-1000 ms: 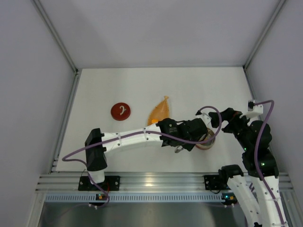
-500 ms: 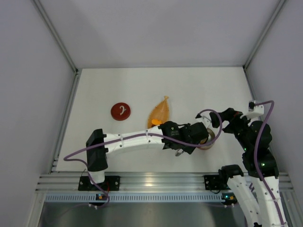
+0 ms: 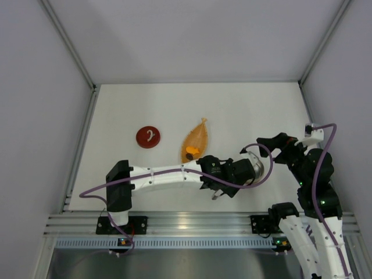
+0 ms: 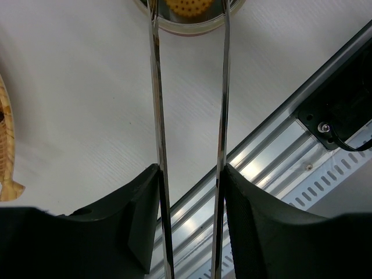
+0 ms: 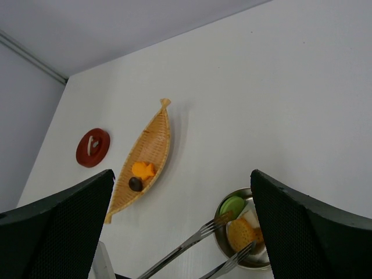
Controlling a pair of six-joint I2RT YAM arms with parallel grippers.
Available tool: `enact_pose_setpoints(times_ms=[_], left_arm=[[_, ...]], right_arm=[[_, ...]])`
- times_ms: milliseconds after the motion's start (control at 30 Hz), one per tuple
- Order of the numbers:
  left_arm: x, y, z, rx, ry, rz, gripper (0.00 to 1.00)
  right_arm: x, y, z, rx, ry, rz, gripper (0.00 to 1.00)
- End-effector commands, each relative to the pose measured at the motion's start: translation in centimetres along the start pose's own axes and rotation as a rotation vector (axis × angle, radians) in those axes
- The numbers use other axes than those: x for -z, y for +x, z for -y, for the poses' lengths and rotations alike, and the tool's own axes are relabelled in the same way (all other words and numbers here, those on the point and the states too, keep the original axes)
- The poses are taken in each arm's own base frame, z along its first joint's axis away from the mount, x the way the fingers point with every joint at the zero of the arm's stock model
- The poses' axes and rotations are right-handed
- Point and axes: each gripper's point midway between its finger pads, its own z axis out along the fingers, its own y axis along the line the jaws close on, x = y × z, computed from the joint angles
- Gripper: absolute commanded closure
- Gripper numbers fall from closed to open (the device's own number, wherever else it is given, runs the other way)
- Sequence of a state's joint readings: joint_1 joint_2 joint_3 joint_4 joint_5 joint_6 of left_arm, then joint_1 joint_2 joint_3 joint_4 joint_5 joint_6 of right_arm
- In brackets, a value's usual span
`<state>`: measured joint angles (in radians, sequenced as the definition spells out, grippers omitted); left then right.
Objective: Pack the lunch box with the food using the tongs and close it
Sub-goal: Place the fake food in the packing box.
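Gripping the tongs (image 4: 156,104), left fingers (image 4: 136,215) hold their tips over the lunch box (image 5: 222,244), containing green and orange food (image 5: 241,232); right fingers (image 5: 302,232) gape empty; tray (image 5: 154,136) left of it holds two more.

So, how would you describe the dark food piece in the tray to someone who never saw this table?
Find the orange leaf-shaped tray on the white table, just right of the round red lid. Two food pieces lie in its near end; the wanted one is the small dark brown ball beside the orange piece, the only dark one there.
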<state>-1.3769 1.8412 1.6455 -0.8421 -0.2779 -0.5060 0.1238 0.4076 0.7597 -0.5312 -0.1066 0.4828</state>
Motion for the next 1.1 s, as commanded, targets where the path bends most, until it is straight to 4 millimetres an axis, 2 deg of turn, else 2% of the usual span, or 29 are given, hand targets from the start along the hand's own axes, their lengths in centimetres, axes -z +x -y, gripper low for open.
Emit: enact_pose_setpoints(times_ms=[0, 300, 533, 567, 733, 833, 900, 933, 967, 1000, 1067], left_arm=[[2.3, -1.5, 0.1, 0.021, 0.027, 0.067, 0.49], [3.6, -3.1, -0.3, 0.017, 0.008, 0.116, 0.48], [6.6, -5.2, -1.5, 0.04, -0.02, 0.204, 0.47], [7.5, -5.5, -1.9, 0.049, -0.022, 0.223, 0.47], [10.5, -6.3, -4.5, 0.101, -0.073, 0.287, 0.46], [11.7, -5.7, -6.7, 0.138, -0.112, 0.291, 0.46], [11.3, -4.6, -8.6, 0.17, -0.151, 0.266, 0.46], [12.0, -4.4, -9.3, 0.192, -0.138, 0.273, 0.46], [11.8, -4.2, -10.6, 0.225, -0.152, 0.263, 0.46], [11.1, -3.1, -11.4, 0.232, -0.161, 0.236, 0.46], [11.3, -2.6, -13.1, 0.278, -0.158, 0.23, 0.46]], right_arm=[[0.4, -1.2, -0.5, -0.001, -0.016, 0.038, 0.0], [0.4, -1.2, -0.6, -0.002, -0.019, 0.036, 0.0], [0.5, -1.4, -0.8, -0.002, -0.022, 0.042, 0.01], [0.4, -1.4, -0.8, -0.003, -0.022, 0.042, 0.01], [0.3, -1.4, -0.9, -0.005, -0.029, 0.035, 0.01], [0.3, -1.3, -1.0, -0.006, -0.034, 0.032, 0.01], [0.2, -1.4, -1.0, -0.006, -0.034, 0.032, 0.01], [0.2, -1.4, -1.0, -0.008, -0.035, 0.033, 0.01], [0.1, -1.4, -1.1, -0.009, -0.036, 0.032, 0.01], [0.1, -1.3, -1.1, -0.011, -0.038, 0.03, 0.01], [-0.1, -1.2, -1.2, -0.015, -0.05, 0.025, 0.01]])
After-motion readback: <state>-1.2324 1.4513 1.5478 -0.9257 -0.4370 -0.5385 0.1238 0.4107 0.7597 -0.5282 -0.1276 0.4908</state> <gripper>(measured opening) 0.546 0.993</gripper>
